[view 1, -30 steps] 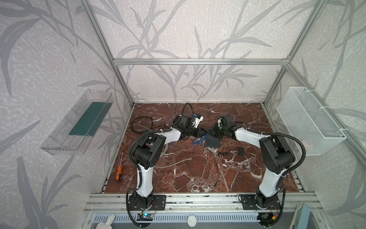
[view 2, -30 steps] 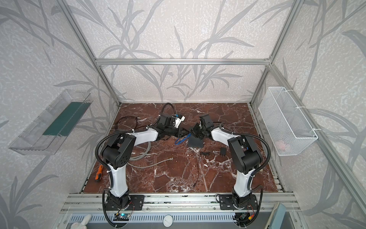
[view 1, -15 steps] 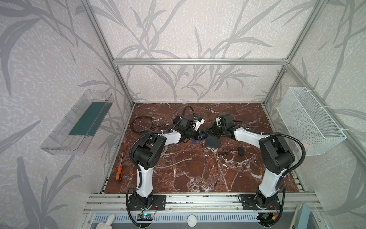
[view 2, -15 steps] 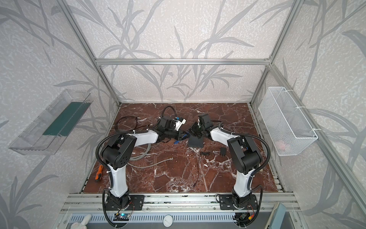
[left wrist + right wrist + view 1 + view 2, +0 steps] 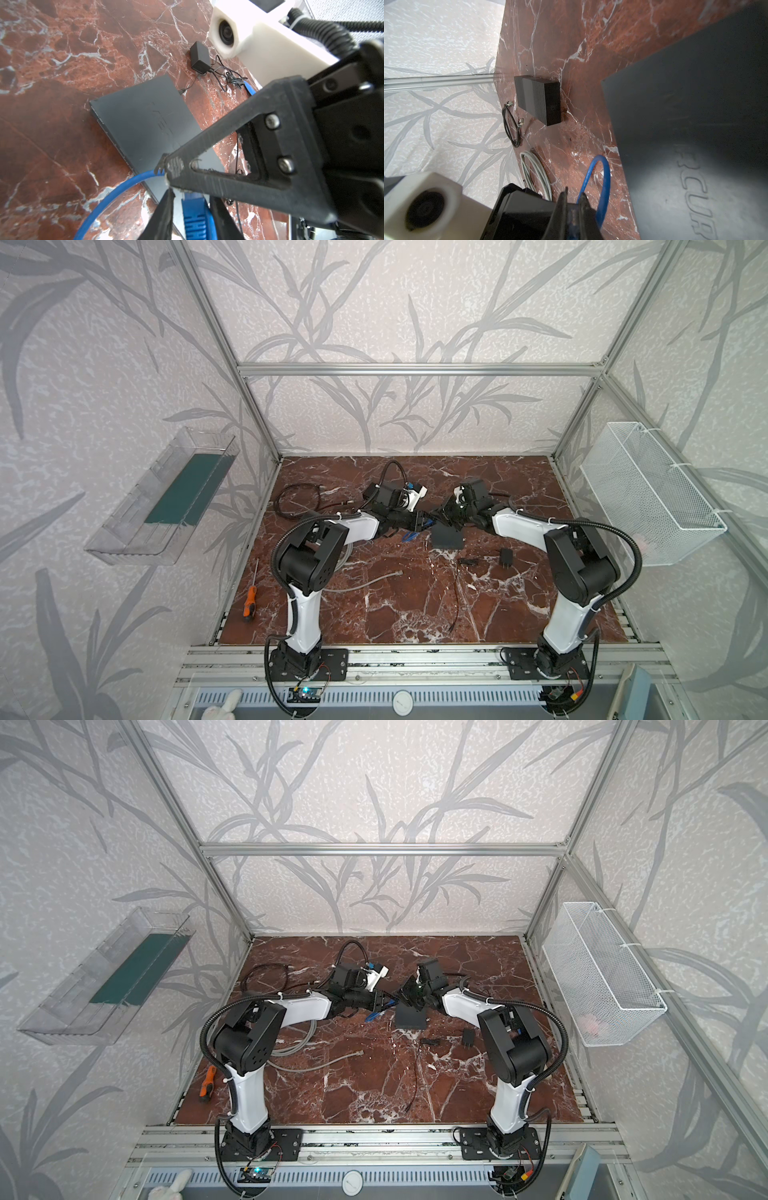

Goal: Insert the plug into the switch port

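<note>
- Clear bin (image 5: 124,539) on the left wall holds a dark green sheet (image 5: 185,497) lying flat along its floor.
- White wire basket (image 5: 665,506) on the right wall has one pale pinkish lump (image 5: 645,544) at the bottom, too small to tell what it is.
- In both top views the two grippers meet near the middle of the table (image 5: 415,614) and their tips merge into one dark clump, so the plug can't be picked out there.
- Plug (image 5: 195,220) is cut off by the frame edge in the left wrist view. Only the blue ribbed boot and a bit of pale tip show.
- The switch's port face isn't readable in any view.
- Black ribbed box (image 5: 538,99) is clear only in the right wrist view. I can't find it in the top views.
- Left gripper (image 5: 192,196): fingers stand either side of the plug with a sliver of gap on one side, so I can't tell whether it really clamps it.
- Right gripper (image 5: 574,192): fingers pressed together, pinching the blue cable (image 5: 607,182) (just behind the plug). The cable loops off over the marble.
- Switch (image 5: 145,120): flat dark grey box with embossed lettering on the lid, lying flat on the red marble.
- The plug sits between the left gripper's fingers, in the air above the table and the switch.
- Power adapter (image 5: 199,57), small and black with a thin lead, lies near the switch but apart from it.
</note>
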Robot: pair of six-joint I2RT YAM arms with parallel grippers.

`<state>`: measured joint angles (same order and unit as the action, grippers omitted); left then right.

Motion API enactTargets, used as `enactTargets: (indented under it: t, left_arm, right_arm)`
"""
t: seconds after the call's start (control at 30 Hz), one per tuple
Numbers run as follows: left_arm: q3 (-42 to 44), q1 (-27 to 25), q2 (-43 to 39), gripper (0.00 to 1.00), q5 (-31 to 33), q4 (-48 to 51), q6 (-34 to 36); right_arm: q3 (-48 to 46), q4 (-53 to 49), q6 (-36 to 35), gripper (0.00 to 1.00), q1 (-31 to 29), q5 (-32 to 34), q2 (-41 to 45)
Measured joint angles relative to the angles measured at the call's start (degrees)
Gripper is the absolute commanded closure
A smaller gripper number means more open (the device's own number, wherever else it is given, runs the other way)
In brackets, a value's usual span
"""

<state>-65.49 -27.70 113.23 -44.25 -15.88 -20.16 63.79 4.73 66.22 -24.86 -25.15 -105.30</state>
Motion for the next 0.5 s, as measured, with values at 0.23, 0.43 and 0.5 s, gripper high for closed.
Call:
enactTargets:
  t: [0.23, 0.43, 0.5]
  left_arm:
    - [0.00, 0.02, -0.02, 0.86, 0.68, 0.90, 1.16]
    - [-0.57, 0.85, -0.11, 0.88, 1.81, 8.22, 10.45]
    - [-1.73, 1.09, -0.11, 0.88, 2.47, 13.53, 16.02]
  right_arm:
    - [-0.17, 0.02, -0.02, 0.85, 0.00, 0.35, 0.20]
    - [-0.59, -2.12, -3.80, 0.65, 0.90, 0.46, 0.81]
    - [-0.52, -4.76, -7.28, 0.59, 1.66, 0.83, 1.53]
